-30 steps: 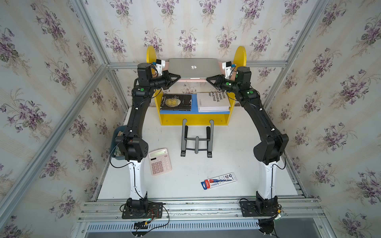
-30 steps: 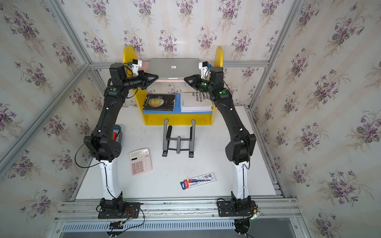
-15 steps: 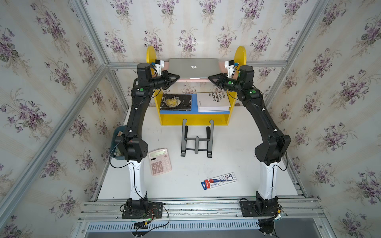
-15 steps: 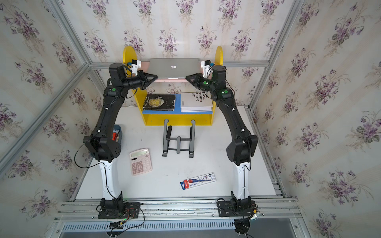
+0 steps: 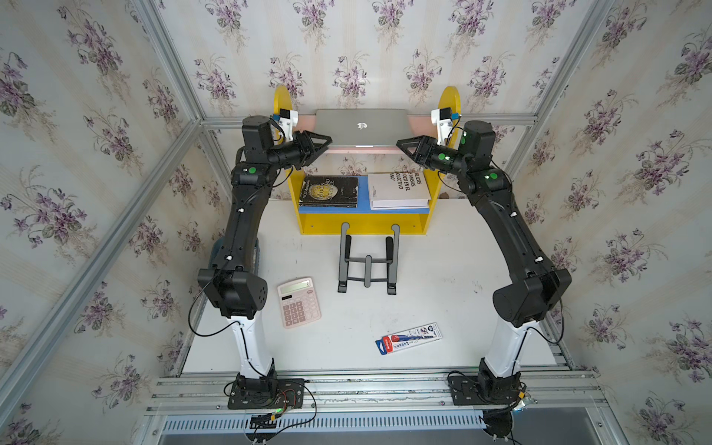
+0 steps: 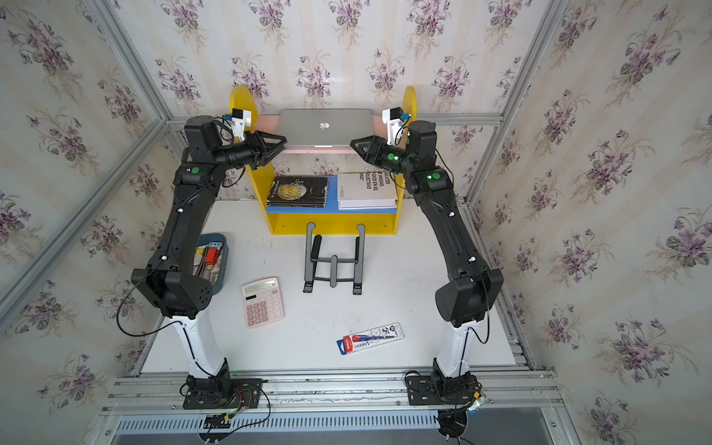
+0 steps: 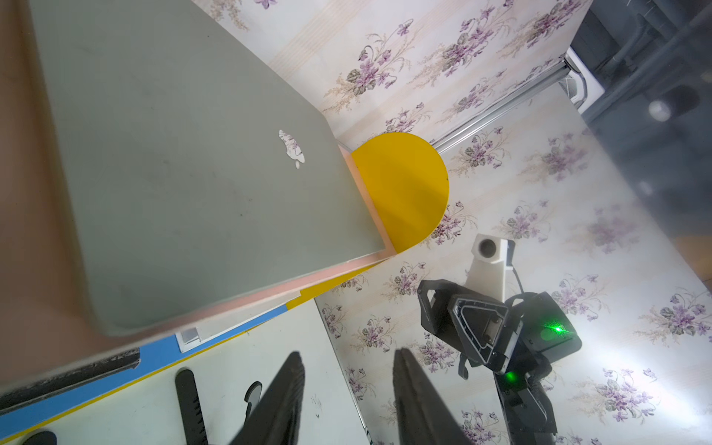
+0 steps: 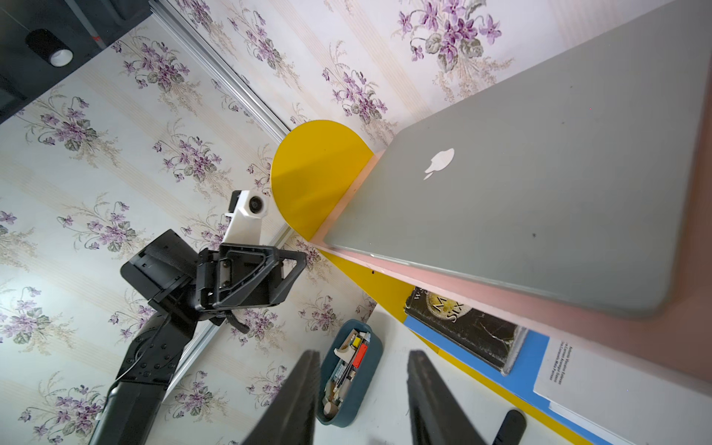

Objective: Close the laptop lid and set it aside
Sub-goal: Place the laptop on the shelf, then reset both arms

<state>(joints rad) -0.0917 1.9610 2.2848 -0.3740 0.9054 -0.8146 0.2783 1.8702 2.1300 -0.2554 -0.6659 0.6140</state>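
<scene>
The laptop [image 5: 362, 127] [image 6: 325, 125] lies flat on the pink top shelf [image 5: 418, 123] of a yellow shelf unit. The laptop lid [image 7: 185, 185] [image 8: 539, 212] is down, its silver face and apple logo up. My left gripper [image 5: 326, 140] [image 7: 348, 354] hangs open just off the laptop's left front corner, touching nothing. My right gripper [image 5: 400, 144] [image 8: 364, 354] hangs open just off the right front corner. Neither holds anything.
Under the pink shelf, a dark book [image 5: 328, 191] and a white book [image 5: 398, 190] lie on the blue shelf. On the white table stand a black folding stand [image 5: 367, 266], a pink calculator [image 5: 299, 302], a pen pack [image 5: 408, 338] and a blue-grey tray [image 6: 214, 266].
Both grippers were shut at the laptop's front corners and have opened. Each has drawn back a little from the laptop, the right one further. The laptop has stayed on the shelf.
</scene>
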